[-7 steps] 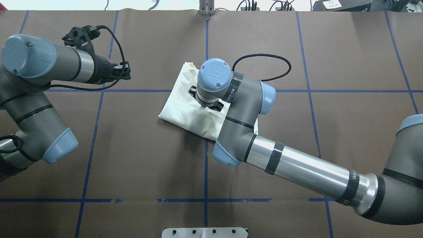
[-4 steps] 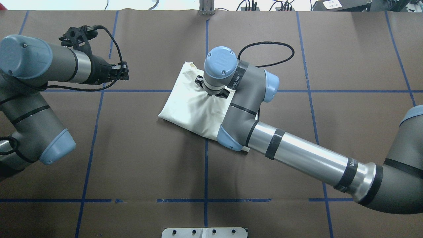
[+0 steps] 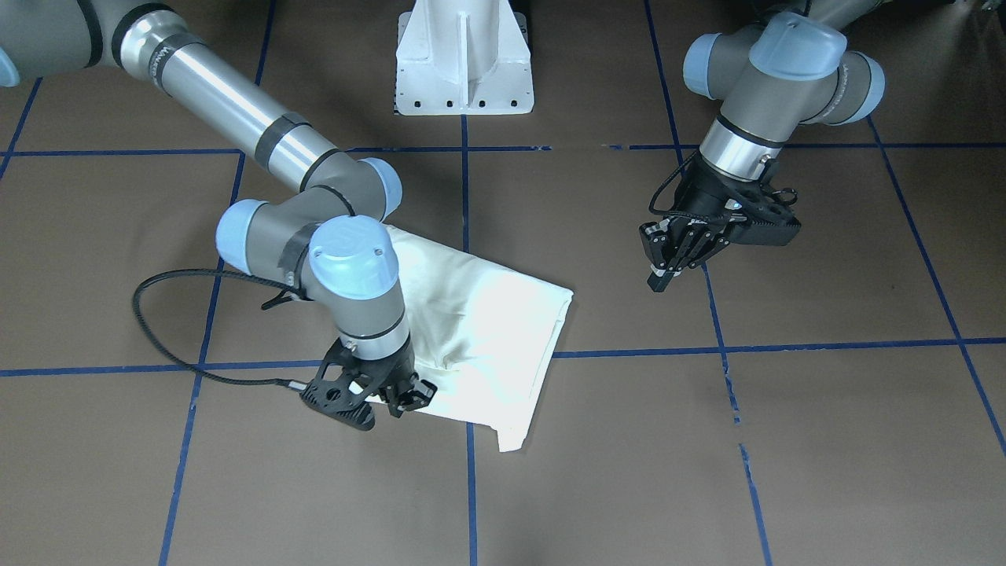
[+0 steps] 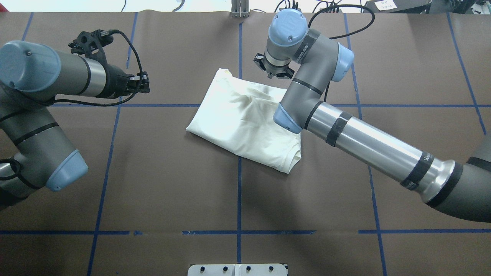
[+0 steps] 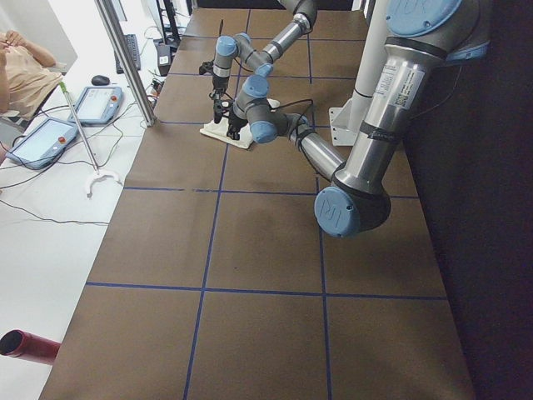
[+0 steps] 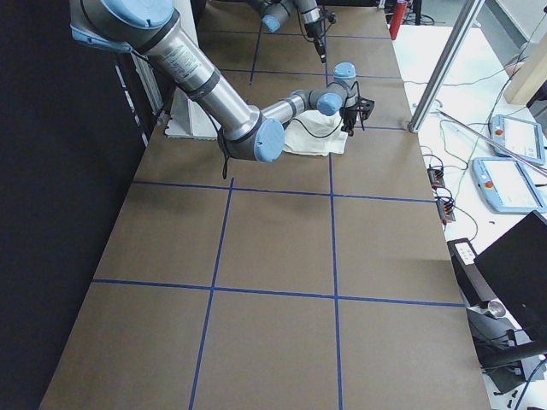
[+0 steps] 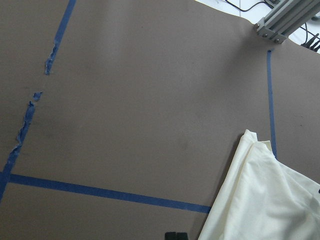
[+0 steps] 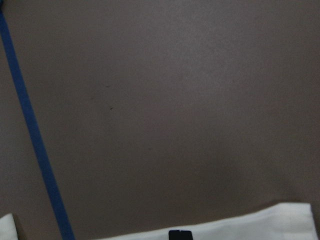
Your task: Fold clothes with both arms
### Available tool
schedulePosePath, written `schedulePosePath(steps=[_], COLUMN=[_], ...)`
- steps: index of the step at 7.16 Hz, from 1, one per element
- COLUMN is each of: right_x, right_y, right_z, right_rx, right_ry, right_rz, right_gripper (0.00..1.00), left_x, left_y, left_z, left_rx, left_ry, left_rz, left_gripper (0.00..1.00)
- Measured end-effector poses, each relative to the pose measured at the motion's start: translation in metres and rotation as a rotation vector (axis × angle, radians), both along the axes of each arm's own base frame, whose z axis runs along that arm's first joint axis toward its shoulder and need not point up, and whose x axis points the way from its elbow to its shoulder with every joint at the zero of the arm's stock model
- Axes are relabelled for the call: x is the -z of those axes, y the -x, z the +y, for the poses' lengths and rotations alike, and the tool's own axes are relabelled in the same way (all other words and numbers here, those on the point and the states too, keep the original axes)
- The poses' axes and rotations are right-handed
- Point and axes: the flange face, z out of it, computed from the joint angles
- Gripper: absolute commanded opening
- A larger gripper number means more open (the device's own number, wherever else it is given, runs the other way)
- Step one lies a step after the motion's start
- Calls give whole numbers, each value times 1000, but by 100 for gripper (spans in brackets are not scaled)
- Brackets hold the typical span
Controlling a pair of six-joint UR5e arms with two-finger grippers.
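The cream shirt (image 4: 238, 119) lies folded into a slanted rectangle at the table's middle, its print hidden. It also shows in the front-facing view, shirt (image 3: 487, 330), and at the lower right of the left wrist view, shirt (image 7: 265, 200). My right gripper (image 4: 273, 71) points down just past the shirt's far edge, and its fingers look shut with nothing in them; the right gripper (image 3: 393, 401) sits at that hem. A strip of shirt (image 8: 280, 220) crosses the bottom of the right wrist view. My left gripper (image 4: 145, 82) hovers well to the shirt's left, shut and empty; the left gripper (image 3: 659, 279) shows its fingers together.
Blue tape lines (image 4: 239, 172) grid the brown table. The white pedestal base (image 3: 464, 63) stands at the robot's side. A black cable (image 3: 157, 314) loops off the right wrist. An aluminium post (image 4: 239, 9) is at the far edge. A seated person (image 5: 21, 67) is beyond the table.
My right gripper slid from the shirt's middle to and past its far edge, and the bunched cloth under it now lies flatter. The left arm has barely moved.
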Motion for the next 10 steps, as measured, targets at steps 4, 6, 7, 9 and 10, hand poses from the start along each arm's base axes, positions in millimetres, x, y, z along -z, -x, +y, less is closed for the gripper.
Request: schedulePosePath(steps=[4, 6, 7, 9, 10], right_x=[-51, -129, -179, -280, -317], right_y=[-113, -238, -304, -416, -466], right_z=[-9, -2, 6, 36, 53], right_rx=[100, 193, 242, 347, 373], right_ry=[-19, -76, -116, -200, -218], right_rz=[-58, -61, -39, 42, 70], right_gripper=[0, 0, 0, 2, 8], left_x=[-10, -49, -75, -128, -153], left_y=[14, 75, 119, 213, 260], left_z=[-6, -22, -29, -35, -43], left_rx=[-24, -121, -179, -267, -294], left_ry=[-28, -100, -146, -191, -207], left_rz=[-29, -100, -138, -189, -251], left_gripper=[0, 0, 0, 0, 28])
